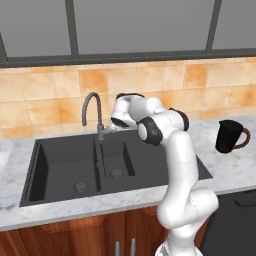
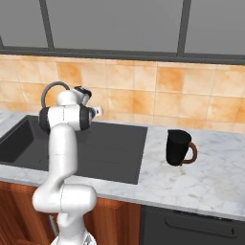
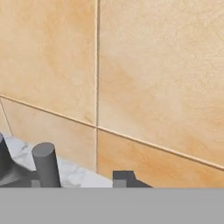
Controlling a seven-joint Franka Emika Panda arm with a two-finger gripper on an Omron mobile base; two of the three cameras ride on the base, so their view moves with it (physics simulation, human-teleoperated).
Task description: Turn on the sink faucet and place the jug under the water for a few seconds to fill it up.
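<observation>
Near you, the sink (image 1: 60, 165): both basins dry, drains bare. The jug (image 1: 228, 135) stands upright on the counter (image 1: 235, 170), well right of it, open marble around. Farther back, your claw (image 1: 111, 129) sits by the sink faucet (image 1: 93, 111) base at the tiled wall (image 3: 153, 78); you cannot tell its opening.

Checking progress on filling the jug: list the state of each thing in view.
Faucet: no water running, gripper at its base.
Gripper: holds nothing; jaw opening unclear.
Sink: both basins dry.
Jug: upright on the counter, right of the sink, untouched.
</observation>
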